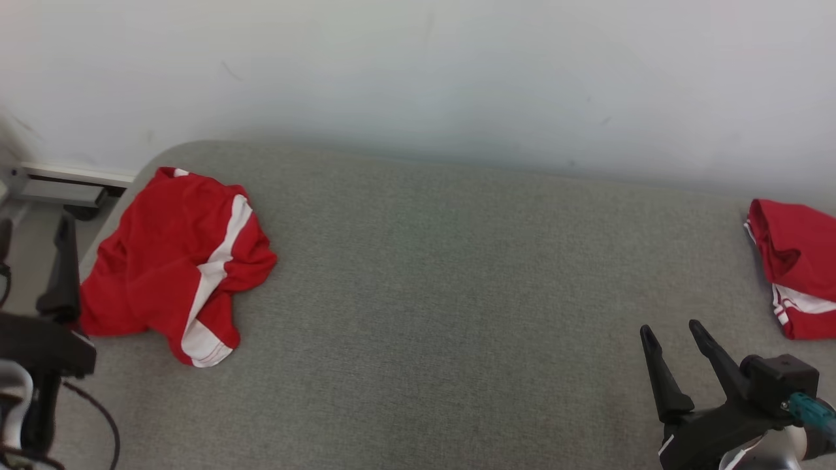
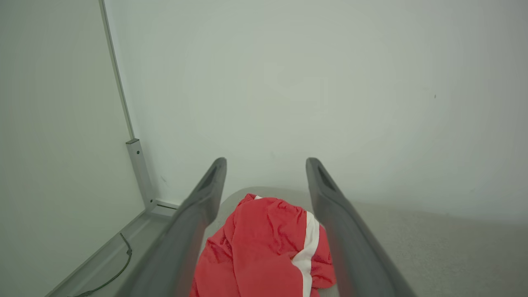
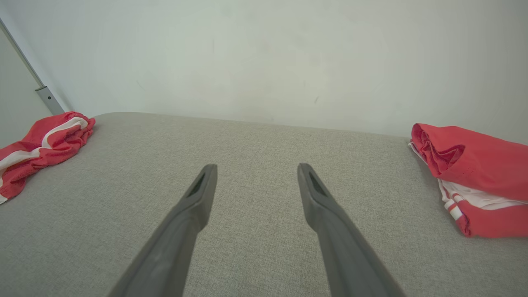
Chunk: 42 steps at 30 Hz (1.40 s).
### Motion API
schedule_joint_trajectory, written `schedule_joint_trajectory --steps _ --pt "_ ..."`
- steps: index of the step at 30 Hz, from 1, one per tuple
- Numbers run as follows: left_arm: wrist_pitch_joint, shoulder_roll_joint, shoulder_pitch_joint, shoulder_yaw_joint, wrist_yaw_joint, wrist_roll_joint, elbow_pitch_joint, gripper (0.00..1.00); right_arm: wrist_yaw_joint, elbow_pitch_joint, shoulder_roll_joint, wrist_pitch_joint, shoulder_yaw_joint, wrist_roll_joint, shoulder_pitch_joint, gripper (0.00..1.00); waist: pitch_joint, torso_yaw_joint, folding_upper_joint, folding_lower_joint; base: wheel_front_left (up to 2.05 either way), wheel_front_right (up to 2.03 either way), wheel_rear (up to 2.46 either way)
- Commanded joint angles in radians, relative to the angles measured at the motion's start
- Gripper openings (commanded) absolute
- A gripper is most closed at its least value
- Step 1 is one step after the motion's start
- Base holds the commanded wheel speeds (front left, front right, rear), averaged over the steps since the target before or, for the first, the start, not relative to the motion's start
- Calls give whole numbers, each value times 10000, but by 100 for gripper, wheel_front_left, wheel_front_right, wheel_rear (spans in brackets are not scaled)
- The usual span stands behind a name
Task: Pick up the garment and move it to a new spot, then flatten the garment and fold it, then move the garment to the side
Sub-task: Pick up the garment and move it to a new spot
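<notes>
Head view is showing us two red-and-white garments, two hands and one grey bench (image 1: 457,294). The crumpled garment (image 1: 163,261) is lying at the bench's far left corner, reaching close to the rounded edge. The folded garment (image 1: 800,261) is sitting at the right edge, partly cut off. Between them, bare bench is stretching wide toward the wall (image 1: 418,72). Our left hand (image 2: 266,163) is hovering just beside the crumpled garment, fingers spread, touching nothing. Our right hand (image 1: 670,328) is hanging near the folded garment, fingers apart, gripping nothing.
</notes>
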Motion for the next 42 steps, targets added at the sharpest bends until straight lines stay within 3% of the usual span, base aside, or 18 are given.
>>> schedule_joint_trajectory --steps 1,17,27,42 --pt "-18 22 -420 43 -113 -152 231 100 -9 -55 -70 -16 1 -77 -185 100 453 -395 0 -1 0 0 0" --pt "800 394 -3752 -672 -1238 -811 3871 100 -9 -237 -189 233 17 -118 -922 100 1454 -1021 0 -1 0 0 0" --pt "1511 711 -5330 -1826 -1331 -1702 5628 100 -9 -647 -275 573 16 -217 -1391 100 2243 -1406 0 -1 0 0 0" --pt "3665 1472 -6641 -4019 -1328 -3242 7082 100 -9 -1426 -164 1255 257 -82 -1731 100 3014 -1989 0 -1 0 0 0"
